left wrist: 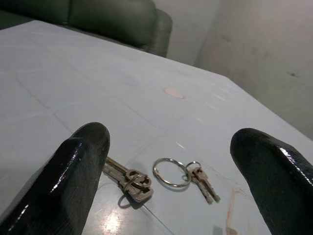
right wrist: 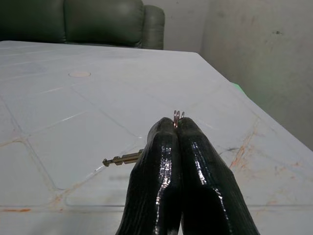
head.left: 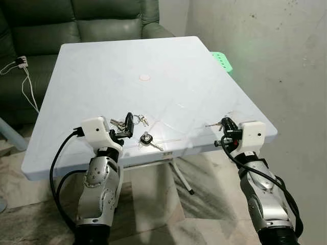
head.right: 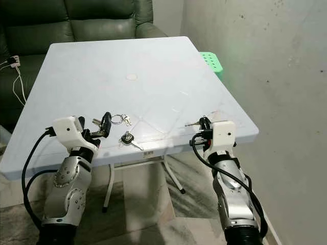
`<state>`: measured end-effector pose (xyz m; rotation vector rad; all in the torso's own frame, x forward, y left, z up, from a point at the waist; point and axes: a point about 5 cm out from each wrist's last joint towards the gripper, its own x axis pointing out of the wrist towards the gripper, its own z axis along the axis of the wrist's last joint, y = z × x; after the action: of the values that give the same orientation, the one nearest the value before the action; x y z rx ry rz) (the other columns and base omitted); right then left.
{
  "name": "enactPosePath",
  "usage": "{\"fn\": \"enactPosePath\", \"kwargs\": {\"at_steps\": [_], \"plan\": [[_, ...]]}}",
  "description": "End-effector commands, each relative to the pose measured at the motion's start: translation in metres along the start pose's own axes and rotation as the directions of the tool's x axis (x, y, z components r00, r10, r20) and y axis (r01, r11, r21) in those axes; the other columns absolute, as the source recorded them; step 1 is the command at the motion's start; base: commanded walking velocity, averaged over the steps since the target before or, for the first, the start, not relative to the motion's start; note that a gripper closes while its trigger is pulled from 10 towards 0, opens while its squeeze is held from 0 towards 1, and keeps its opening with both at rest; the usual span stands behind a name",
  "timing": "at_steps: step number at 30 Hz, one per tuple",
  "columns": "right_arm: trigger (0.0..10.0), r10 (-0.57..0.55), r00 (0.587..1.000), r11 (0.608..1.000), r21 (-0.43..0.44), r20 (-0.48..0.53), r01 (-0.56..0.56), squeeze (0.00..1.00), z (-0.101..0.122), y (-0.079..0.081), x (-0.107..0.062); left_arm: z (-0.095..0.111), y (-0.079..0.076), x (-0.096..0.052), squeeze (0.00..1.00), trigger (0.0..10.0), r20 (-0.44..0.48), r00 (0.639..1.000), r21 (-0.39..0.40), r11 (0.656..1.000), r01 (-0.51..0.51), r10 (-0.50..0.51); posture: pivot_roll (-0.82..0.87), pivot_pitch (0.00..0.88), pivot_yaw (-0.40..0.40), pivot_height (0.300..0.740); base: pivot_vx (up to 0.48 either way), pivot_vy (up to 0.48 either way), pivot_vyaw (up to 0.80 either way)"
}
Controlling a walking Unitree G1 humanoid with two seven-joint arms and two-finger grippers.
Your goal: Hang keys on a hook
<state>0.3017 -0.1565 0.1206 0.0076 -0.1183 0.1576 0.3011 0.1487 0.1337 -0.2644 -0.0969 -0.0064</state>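
- Keys: silver bunch on a ring [left wrist: 171,172] lies lower centre on the pale blue plastic table [head.left: 153,56], between the left gripper's [head.left: 126,127] spread jaws.
- Right gripper [right wrist: 177,128], lower right, jaws pinching a small brass key's ring [right wrist: 178,115].

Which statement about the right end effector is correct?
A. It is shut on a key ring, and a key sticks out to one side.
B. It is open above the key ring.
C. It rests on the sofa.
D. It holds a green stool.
A: in the right wrist view the right end effector has its fingers pressed together on the key ring, with a key sticking out sideways above the table.
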Motion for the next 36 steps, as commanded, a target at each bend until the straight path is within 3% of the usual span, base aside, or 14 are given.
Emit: {"fn": "enactPosePath", "kwargs": {"at_steps": [1, 8, 23, 28, 36], "plan": [[10.0, -0.003, 1.000, 1.000, -0.012, 0.018, 0.004, 0.00, 0.0064, -0.0040, 0.0003, 0.0003, -0.0042, -0.0012, 0.00, 10.0, -0.003, 1.000, -0.004, 1.000, 0.004, -0.004, 0.02, 0.032, -0.066, 0.740, 0.000, 0.000, -0.77], [10.0, 0.001, 1.000, 1.000, -0.014, 0.014, -0.001, 0.00, 0.0063, -0.0042, 0.0001, -0.0013, -0.0040, -0.0017, 0.00, 10.0, -0.007, 1.000, -0.038, 0.999, -0.017, 0.017, 0.02, 0.030, -0.068, 0.740, 0.000, 0.000, -0.77], [10.0, 0.016, 1.000, 1.000, -0.022, 0.011, -0.015, 0.00, 0.0064, -0.0039, 0.0003, -0.0009, -0.0072, -0.0023, 0.00, 10.0, -0.003, 1.000, -0.030, 1.000, 0.004, -0.004, 0.03, 0.009, -0.072, 0.740, 0.000, 0.000, -0.78], [10.0, 0.018, 1.000, 1.000, -0.023, 0.011, -0.018, 0.00, 0.0069, -0.0037, 0.0006, -0.0014, -0.0075, -0.0028, 0.00, 10.0, -0.004, 1.000, -0.041, 0.999, -0.003, 0.003, 0.03, 0.009, -0.074, 0.740, 0.000, -0.464, -0.78], [10.0, 0.021, 1.000, 0.999, -0.029, 0.011, -0.020, 0.00, 0.0076, -0.0039, 0.0003, -0.0023, -0.0054, -0.0035, 0.00, 10.0, -0.009, 1.000, -0.065, 0.997, -0.030, 0.029, 0.03, 0.011, -0.075, 0.740, 0.000, 0.000, -0.78]]}}
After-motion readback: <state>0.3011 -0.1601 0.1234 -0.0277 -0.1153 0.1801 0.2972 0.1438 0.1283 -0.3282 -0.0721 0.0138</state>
